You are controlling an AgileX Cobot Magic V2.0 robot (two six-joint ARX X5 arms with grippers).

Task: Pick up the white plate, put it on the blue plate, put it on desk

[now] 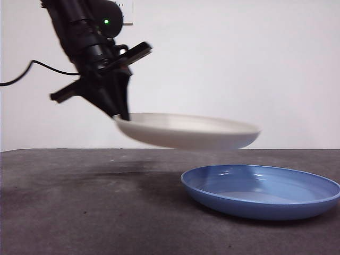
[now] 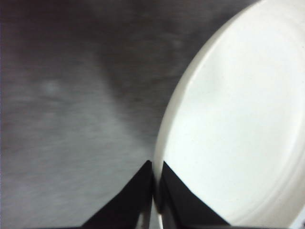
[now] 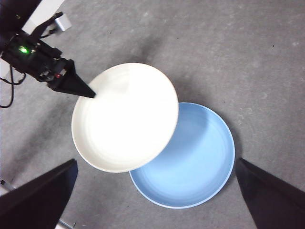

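Observation:
The white plate (image 1: 188,130) hangs in the air, clear of the desk (image 1: 79,202), held by its left rim. My left gripper (image 1: 121,116) is shut on that rim; in the left wrist view its jaws pinch the edge of the white plate (image 2: 238,119) at my left gripper (image 2: 155,176). The blue plate (image 1: 260,190) lies flat on the desk at the right, below and partly under the white plate's right side. From high above, my right gripper (image 3: 155,191) is open and holds nothing; under it the white plate (image 3: 125,117) overlaps the blue plate (image 3: 190,162).
A pale wall with a white socket (image 1: 126,10) stands behind the desk. A black cable (image 1: 32,69) runs off to the left from the left arm.

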